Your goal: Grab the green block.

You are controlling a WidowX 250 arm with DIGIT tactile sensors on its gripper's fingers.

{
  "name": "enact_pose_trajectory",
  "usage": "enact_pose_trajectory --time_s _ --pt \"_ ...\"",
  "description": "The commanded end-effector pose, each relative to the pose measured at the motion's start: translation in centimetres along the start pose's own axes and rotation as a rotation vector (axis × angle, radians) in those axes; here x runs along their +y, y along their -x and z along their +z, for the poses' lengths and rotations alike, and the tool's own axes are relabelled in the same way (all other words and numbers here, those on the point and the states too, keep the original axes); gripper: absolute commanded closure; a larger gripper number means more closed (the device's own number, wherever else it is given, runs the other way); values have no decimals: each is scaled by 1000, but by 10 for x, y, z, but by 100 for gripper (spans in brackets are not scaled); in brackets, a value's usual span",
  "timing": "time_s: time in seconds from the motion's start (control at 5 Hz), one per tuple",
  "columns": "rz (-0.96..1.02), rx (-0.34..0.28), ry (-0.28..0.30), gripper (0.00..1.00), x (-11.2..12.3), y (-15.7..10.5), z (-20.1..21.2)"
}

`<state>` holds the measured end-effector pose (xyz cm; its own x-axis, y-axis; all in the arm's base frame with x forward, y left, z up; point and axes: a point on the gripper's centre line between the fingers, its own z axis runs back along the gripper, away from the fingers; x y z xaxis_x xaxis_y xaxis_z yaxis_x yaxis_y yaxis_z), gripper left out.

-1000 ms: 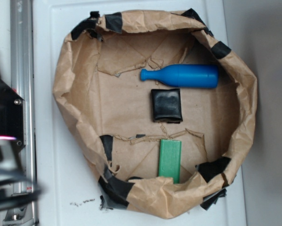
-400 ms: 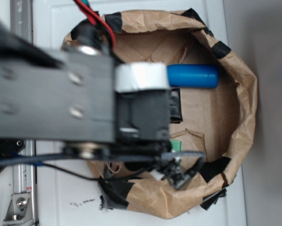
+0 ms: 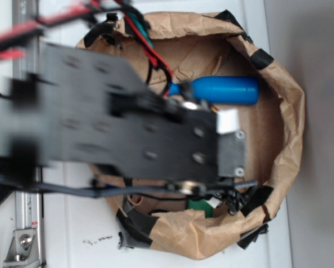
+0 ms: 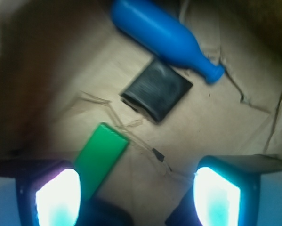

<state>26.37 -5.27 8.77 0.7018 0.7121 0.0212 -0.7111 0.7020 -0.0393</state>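
Green block point(image 4: 99, 157) beside open gripper point(image 4: 138, 195), blue bottle point(image 4: 162, 35), no legible writing

The green block point(image 4: 99, 157) lies flat on crumpled brown paper point(image 4: 225, 117), just beside the left finger of the gripper point(image 4: 137, 195), whose fingers stand wide apart. Beyond it sit a black pad point(image 4: 156, 89) and a blue bottle point(image 4: 162, 35).

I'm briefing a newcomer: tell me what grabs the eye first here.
The blurred black robot arm sprawls across the paper-lined basin in the exterior view. In the wrist view, the bright blue bottle lies at top, and the green block sits by the open hand's glowing left finger.
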Motion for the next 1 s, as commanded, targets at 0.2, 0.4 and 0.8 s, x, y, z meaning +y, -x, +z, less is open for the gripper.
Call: enact_pose_trajectory --time_s 0.2,0.4,0.8 --pt "26 36 57 0 -35 12 -49" --pt "34 59 48 0 -39 14 -63" --pt "-45 94 120 100 -41 23 -79"
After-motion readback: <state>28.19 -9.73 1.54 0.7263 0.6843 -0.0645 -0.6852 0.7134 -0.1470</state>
